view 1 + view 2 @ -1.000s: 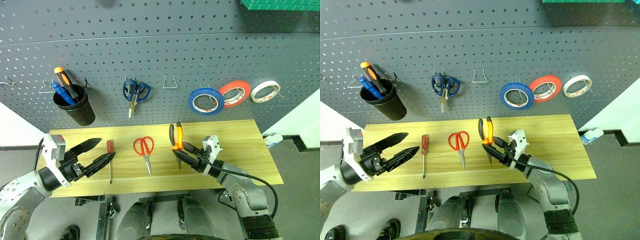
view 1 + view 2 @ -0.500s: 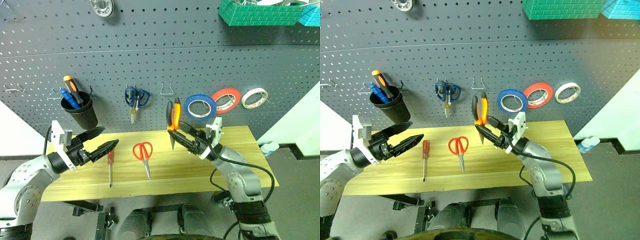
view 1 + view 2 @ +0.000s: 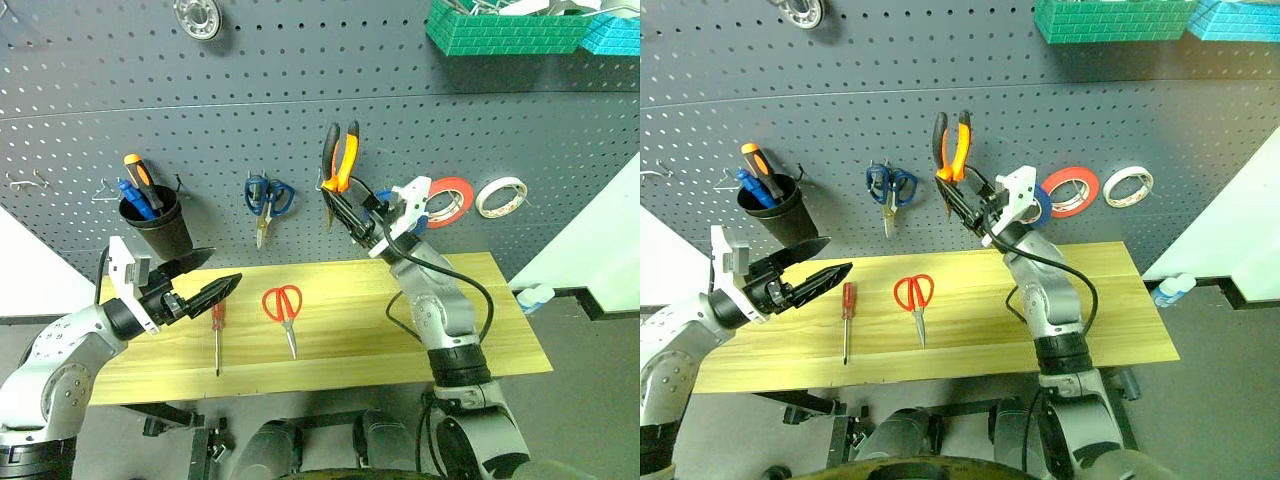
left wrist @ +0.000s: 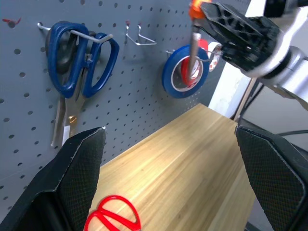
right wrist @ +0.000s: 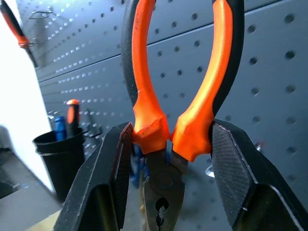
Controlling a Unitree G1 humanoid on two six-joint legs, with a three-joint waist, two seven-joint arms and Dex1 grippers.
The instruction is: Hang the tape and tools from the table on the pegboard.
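The dark pegboard (image 3: 200, 100) rose behind the wooden table (image 3: 480, 320). The right gripper (image 3: 352, 212) was clamped on the pliers (image 3: 338, 165), handles toward twelve o'clock, the empty hook (image 4: 137, 37) just behind at twelve. Its arm reached up. The left gripper (image 3: 205, 282) gaped empty, level.

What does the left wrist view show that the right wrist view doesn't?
Left wrist only: the red scissors on the table, the blue tape hanging on the pegboard, an empty hook, and the right gripper from outside.
Right wrist only: the pliers close up, handles pinched between the right jaws, nose down, plus the black cup of tools.
Both: the pegboard, and the right gripper's grip on the pliers. The blue scissors are clear from the left wrist; from the right wrist I can't confirm them.
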